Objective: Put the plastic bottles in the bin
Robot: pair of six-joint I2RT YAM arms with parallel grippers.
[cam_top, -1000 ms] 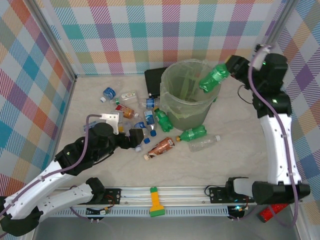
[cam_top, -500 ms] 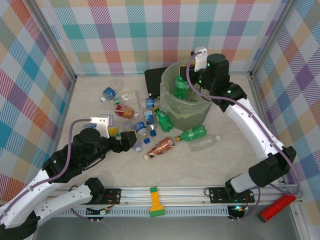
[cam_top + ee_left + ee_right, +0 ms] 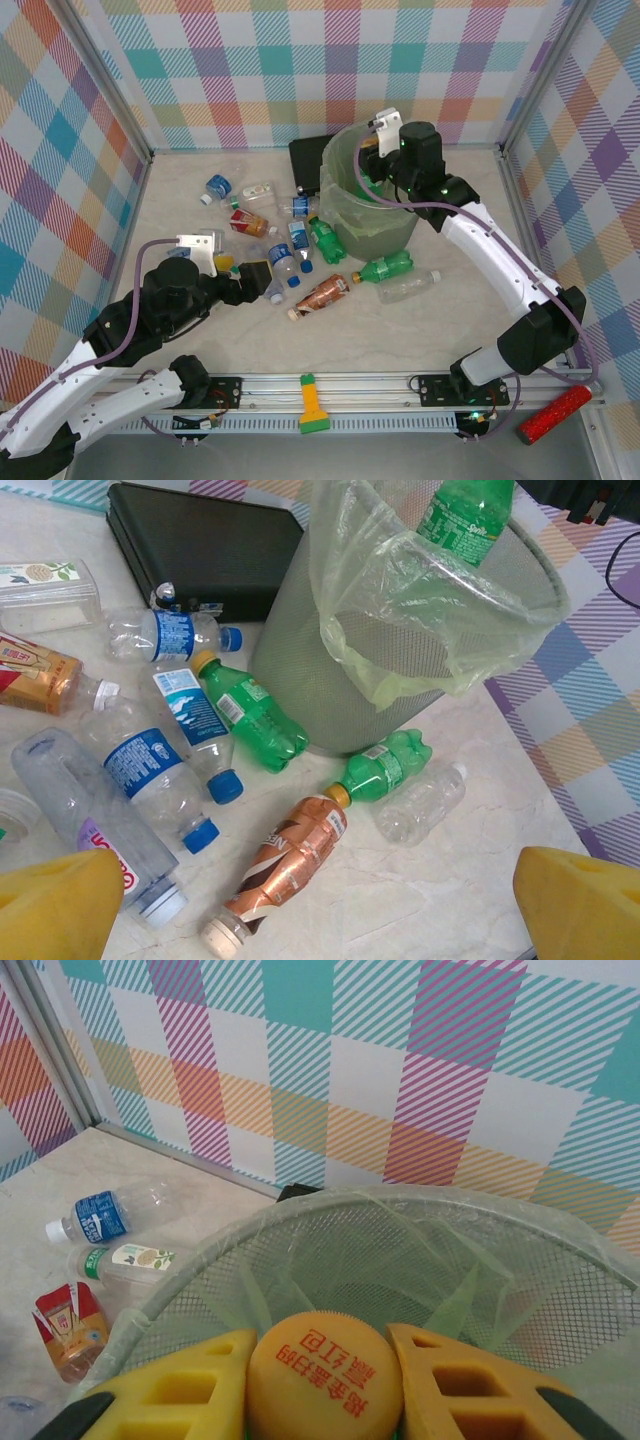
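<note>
right gripper pinches a green bottle over the bin; left gripper spread. let go off-centre, it may clip the rim.

I read red Chinese characters on the yellow cap in my right wrist view. They are upside down and look like 揭盖赢红包. In my left wrist view, the topmost green bottle carries a white "Sprite" label. The copper-brown bottle has white lettering I can't make out.
</note>
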